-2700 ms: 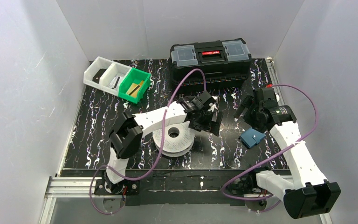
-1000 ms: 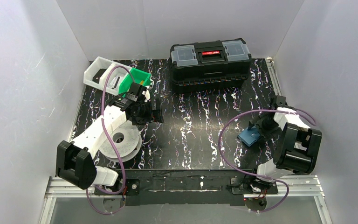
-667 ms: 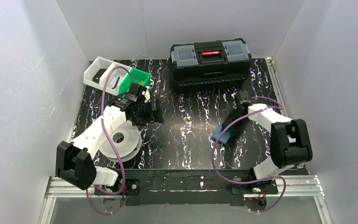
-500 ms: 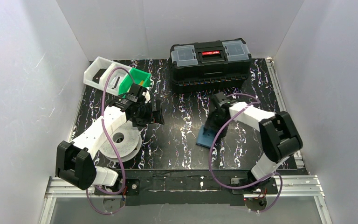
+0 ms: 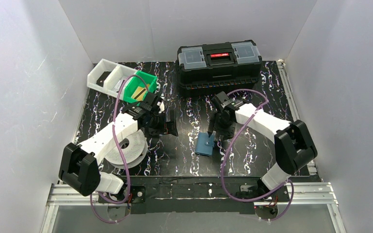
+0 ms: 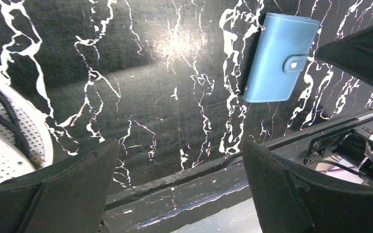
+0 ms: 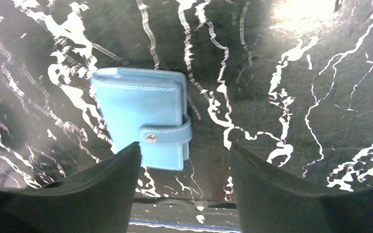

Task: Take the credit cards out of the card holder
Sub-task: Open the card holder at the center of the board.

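Parking looks done: the small flat blue folding card holder (image 5: 205, 144) now lies on the black marbled table (image 5: 175, 160) at near-centre, between the arms. A second ago it sat over by the right edge.

- Just behind it, the right gripper (image 5: 211, 136) hangs over the holder's far edge with jaws apart and nothing clamped. Can't tell if a fingertip touches it.
- The left gripper (image 5: 171, 122) has swung back to the left, jaws spread wide and empty, near the holder but apart from it.

My read: the holder is staged where both arms can reach it. Opening hasn't started and no credit cards are out.

- **Right wrist view:** shows what the top view can't. The card holder (image 7: 143, 121) is folded shut with its snap strap fastened.
- **Left wrist view:** the card holder (image 6: 279, 58) lies flat, strap side up.
- **Top view only:** the green plastic bin (image 5: 151, 79) at far left and the large black toolbox (image 5: 219, 65) at the back.
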Robot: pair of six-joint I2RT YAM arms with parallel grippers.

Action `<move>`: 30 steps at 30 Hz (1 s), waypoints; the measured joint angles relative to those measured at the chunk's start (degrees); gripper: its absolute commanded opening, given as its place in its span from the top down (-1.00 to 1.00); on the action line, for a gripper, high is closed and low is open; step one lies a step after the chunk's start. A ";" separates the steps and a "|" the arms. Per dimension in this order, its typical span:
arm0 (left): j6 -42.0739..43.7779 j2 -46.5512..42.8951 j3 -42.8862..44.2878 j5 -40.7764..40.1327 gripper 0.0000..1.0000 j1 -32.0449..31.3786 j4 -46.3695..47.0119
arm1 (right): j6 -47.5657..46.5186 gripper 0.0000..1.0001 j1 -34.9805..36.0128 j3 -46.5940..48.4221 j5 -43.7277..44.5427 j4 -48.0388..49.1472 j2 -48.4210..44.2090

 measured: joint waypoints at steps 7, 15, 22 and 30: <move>-3.63 0.07 -0.81 -2.32 -0.99 -0.46 0.39 | -1.51 -0.04 8.07 9.07 4.22 -4.37 2.64; -6.29 0.04 -1.79 -4.59 -0.99 -0.46 0.42 | -1.66 0.13 10.93 10.29 5.44 -6.56 10.34; -6.78 0.04 -1.79 -4.50 -0.99 -0.46 0.55 | -1.62 0.18 12.28 11.04 7.06 -7.19 12.98; -6.88 1.97 -2.47 -2.54 -0.99 -0.85 2.49 | -1.44 0.36 12.41 10.93 7.63 -7.06 13.31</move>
